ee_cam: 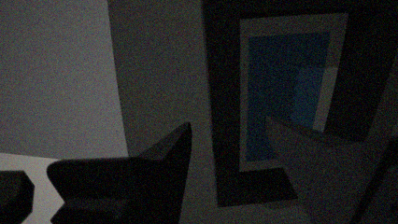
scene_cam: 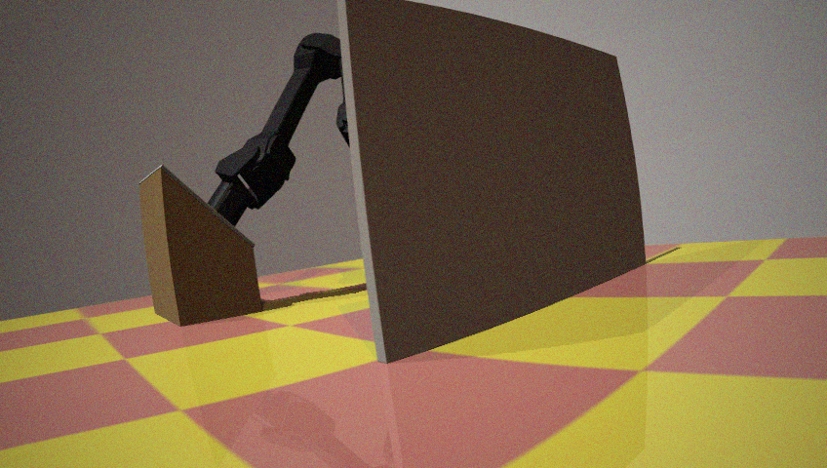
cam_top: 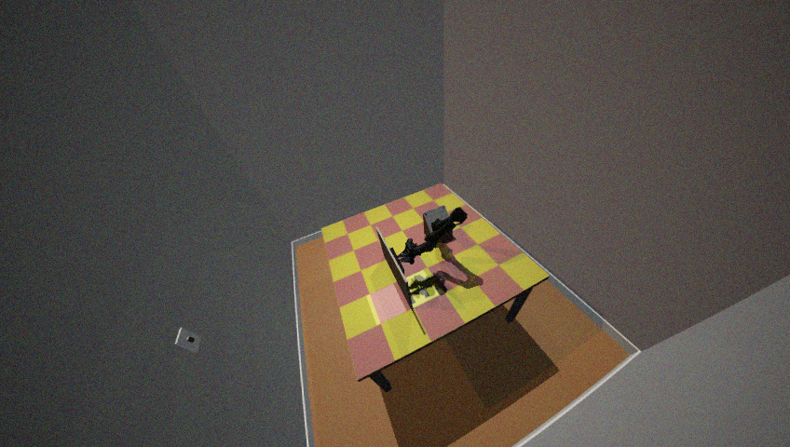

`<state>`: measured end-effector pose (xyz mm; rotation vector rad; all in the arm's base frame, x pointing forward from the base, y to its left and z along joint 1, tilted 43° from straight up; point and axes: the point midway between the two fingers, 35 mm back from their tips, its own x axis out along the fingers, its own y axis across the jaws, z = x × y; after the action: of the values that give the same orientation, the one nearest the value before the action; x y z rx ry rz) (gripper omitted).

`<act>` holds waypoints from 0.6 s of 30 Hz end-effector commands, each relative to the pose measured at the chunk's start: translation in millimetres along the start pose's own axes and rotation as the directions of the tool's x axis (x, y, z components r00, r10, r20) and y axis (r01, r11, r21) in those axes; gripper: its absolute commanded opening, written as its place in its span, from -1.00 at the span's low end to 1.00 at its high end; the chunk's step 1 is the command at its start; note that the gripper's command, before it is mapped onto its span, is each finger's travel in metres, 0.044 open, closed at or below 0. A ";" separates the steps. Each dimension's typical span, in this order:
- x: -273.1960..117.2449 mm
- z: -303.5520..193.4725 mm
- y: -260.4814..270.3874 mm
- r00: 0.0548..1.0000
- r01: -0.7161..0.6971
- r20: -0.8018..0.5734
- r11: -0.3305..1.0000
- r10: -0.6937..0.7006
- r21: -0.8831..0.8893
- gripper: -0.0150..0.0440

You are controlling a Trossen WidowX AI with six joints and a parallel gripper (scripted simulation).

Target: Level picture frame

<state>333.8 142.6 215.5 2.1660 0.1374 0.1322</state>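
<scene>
The picture frame (ee_cam: 252,187) has a dark border, a pale mat and a blue picture. It hangs on the front of an upright panel (ee_cam: 159,84) (scene_cam: 492,174). In the top view the frame shows only as a thin dark edge. Its tilt is hard to tell from these angles. The screw and the notched strip are hidden. My gripper (ee_cam: 229,121) (cam_top: 402,258) is open and empty, close in front of the frame. In the wrist view one finger is left of the frame and the other overlaps its lower right part. The panel hides the gripper's fingers in the exterior view.
The panel stands on a yellow and pink checkered table (cam_top: 371,348) (scene_cam: 301,353). The arm (scene_cam: 284,115) rises from a wedge-shaped block (scene_cam: 203,266) (cam_top: 435,212) behind it. The wrist view is dark. A small plate (cam_top: 185,340) is on the room's wall.
</scene>
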 end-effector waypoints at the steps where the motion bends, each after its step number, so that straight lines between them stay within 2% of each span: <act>1: 6.2 -0.1 2.3 1.000 -0.007 -0.002 1.000 0.007 0.009 0.39; 18: 16.9 0.6 2.1 1.000 -0.007 -0.002 1.000 0.007 0.009 0.39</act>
<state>350.2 143.8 216.7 2.1673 0.1327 0.1345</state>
